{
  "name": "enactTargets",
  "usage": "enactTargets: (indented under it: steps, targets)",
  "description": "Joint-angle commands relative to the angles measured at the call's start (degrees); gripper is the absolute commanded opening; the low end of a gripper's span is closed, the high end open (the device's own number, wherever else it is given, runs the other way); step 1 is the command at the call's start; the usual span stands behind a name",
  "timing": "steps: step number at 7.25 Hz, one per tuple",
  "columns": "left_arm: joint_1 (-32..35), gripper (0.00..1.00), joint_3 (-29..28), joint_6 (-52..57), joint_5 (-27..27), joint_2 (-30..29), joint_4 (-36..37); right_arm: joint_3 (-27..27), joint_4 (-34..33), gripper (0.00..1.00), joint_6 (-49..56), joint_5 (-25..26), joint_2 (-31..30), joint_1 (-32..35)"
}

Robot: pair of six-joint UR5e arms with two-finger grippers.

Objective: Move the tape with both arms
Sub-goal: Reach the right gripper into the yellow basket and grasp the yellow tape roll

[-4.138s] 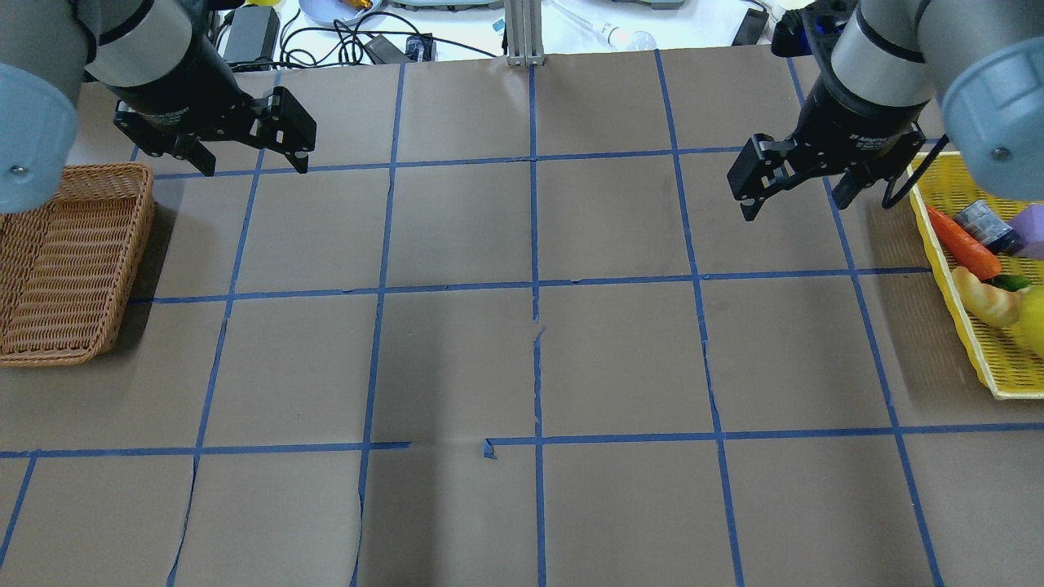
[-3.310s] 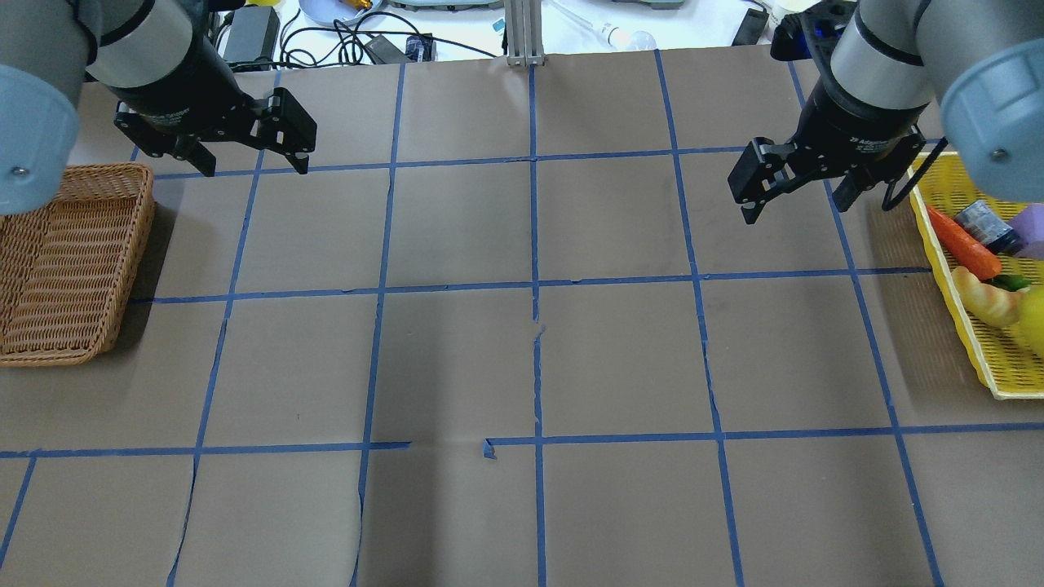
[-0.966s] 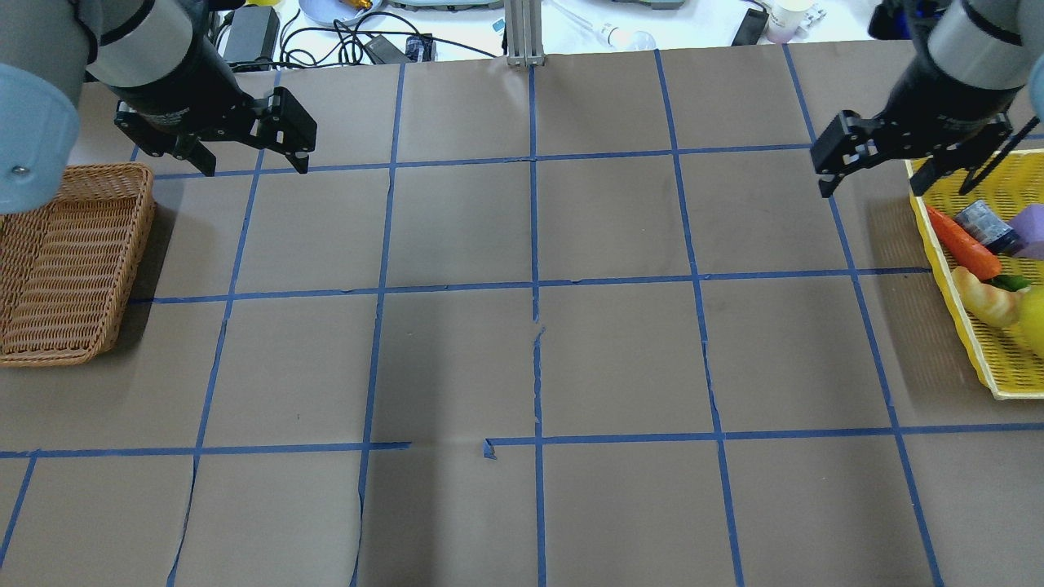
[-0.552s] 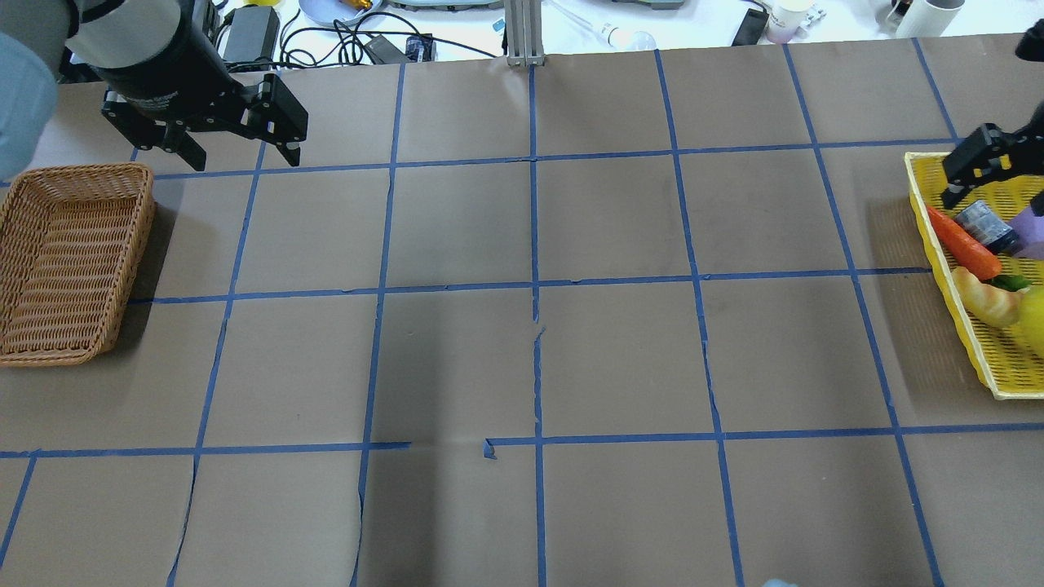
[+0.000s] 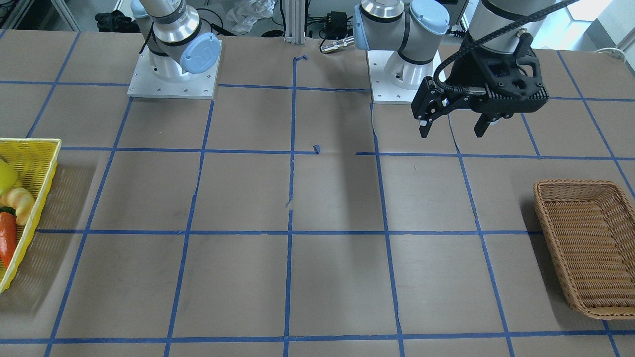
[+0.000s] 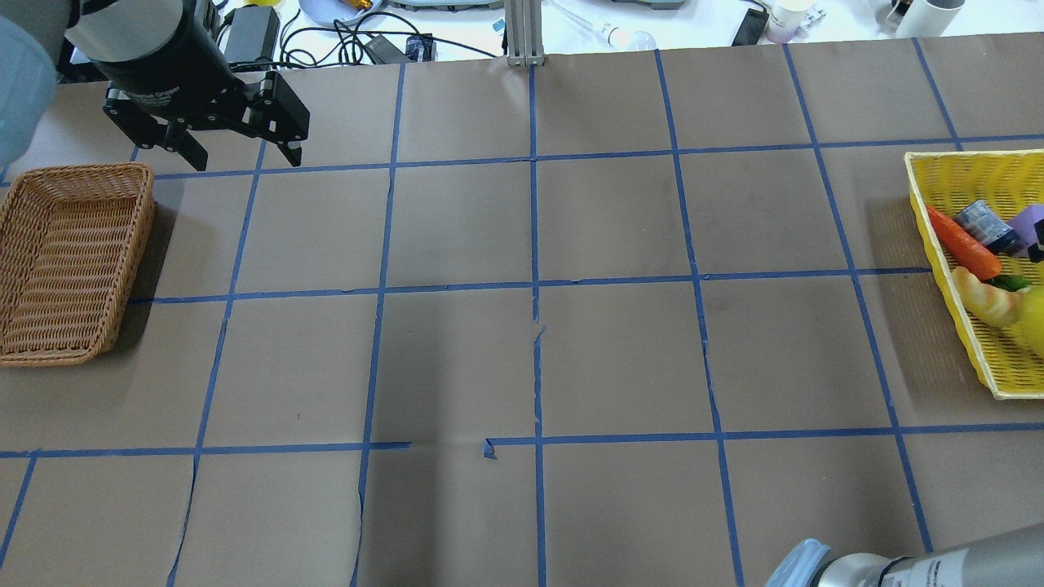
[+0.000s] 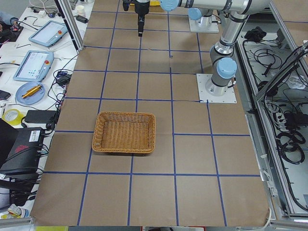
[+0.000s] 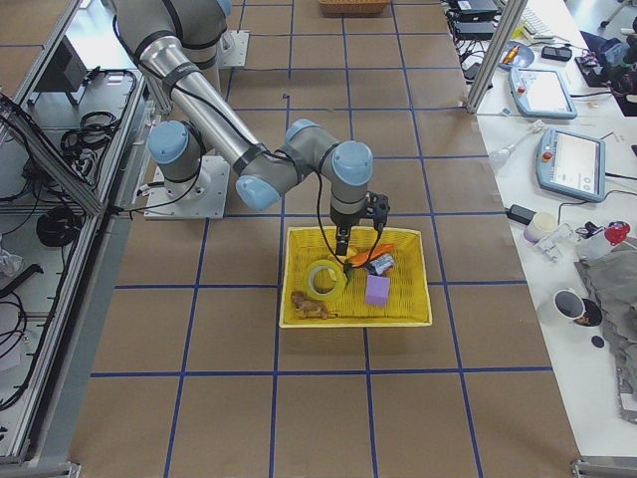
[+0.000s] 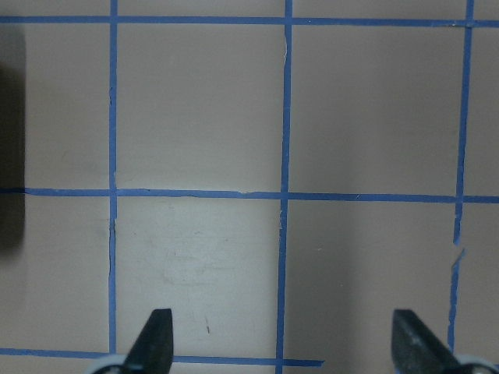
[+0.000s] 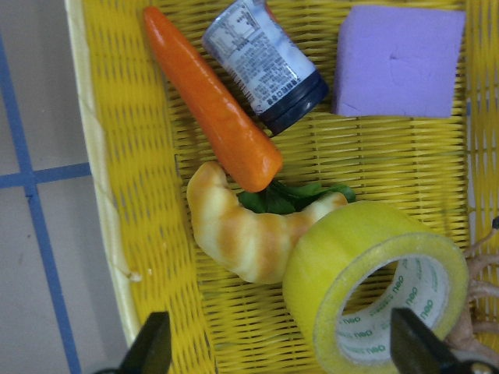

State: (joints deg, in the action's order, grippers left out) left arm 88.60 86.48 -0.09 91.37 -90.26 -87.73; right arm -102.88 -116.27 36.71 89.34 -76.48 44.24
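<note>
The yellow tape roll (image 10: 331,269), with a whitish inner core, lies in the yellow plastic basket (image 10: 93,164) next to a croissant. It also shows in the exterior right view (image 8: 337,276), and its edge shows in the overhead view (image 6: 1036,318). My right gripper (image 10: 282,347) is open and empty and hangs over the basket, above the tape; it also shows in the exterior right view (image 8: 343,244). My left gripper (image 6: 232,151) is open and empty above the far left of the table, and it shows too in the front view (image 5: 454,130).
The yellow basket (image 6: 946,163) also holds a carrot (image 10: 210,101), a dark can (image 10: 265,62), a purple block (image 10: 398,58) and a croissant (image 10: 242,230). A wicker basket (image 6: 81,168) stands at the left edge. My right arm's elbow (image 6: 897,564) reaches in at the bottom right.
My right gripper has moved right, from the table's far right to over the yellow basket, almost out of the overhead view. My left gripper has hardly moved.
</note>
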Motion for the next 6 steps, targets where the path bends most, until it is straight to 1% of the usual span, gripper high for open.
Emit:
enactTargets:
  steps: [1, 3, 5, 6]
  targets:
    - [0.0, 1.0, 0.1, 0.0, 0.0, 0.0, -0.1, -4.4, -6.0, 1.0, 0.6, 0.7, 2.4, -3.4]
    - [0.2, 1.0, 0.4, 0.0, -0.1, 0.0, 0.0, -5.2, -6.2, 0.99, 0.5, 0.5, 3.9, -4.0]
    - [0.2, 1.0, 0.4, 0.0, -0.1, 0.0, 0.1, -5.1, -6.8, 0.46, 0.1, -0.2, 4.0, -4.2]
    - [0.2, 1.0, 0.4, 0.0, -0.1, 0.0, 0.1, -4.8, -6.7, 0.32, 0.3, -0.2, 3.8, -4.2]
